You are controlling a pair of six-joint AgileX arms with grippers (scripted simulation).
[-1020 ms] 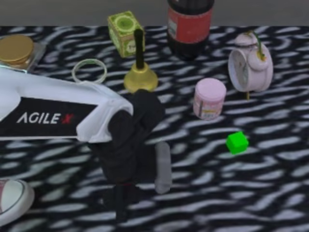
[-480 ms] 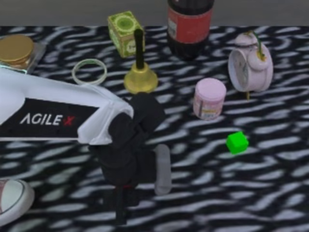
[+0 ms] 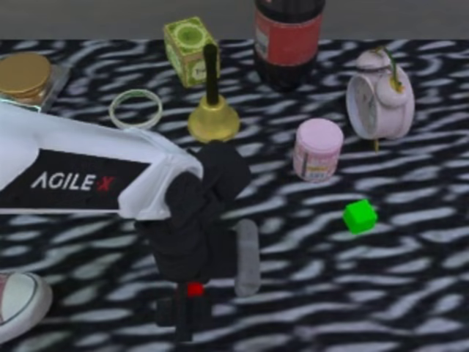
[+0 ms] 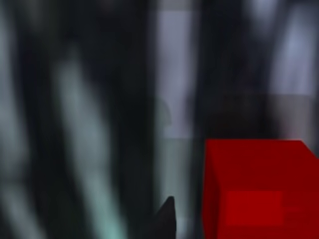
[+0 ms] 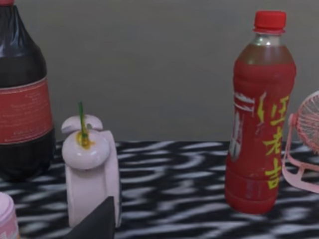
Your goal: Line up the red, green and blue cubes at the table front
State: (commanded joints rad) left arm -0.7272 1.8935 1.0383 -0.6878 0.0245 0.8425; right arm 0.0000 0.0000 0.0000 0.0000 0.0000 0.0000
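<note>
Since a moment ago the left gripper (image 3: 185, 312) has opened slightly, uncovering the red cube (image 3: 194, 289) between its fingers, grip unclear, well toward the front from the brass bell (image 3: 212, 117); it should rise straight.

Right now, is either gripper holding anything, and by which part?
The red cube sits at the left gripper near the table front; a grip cannot be told. The right gripper is out of the top view.

My left arm reaches across from the table's left, its claw (image 3: 185, 312) pointing down near the front edge.
</note>
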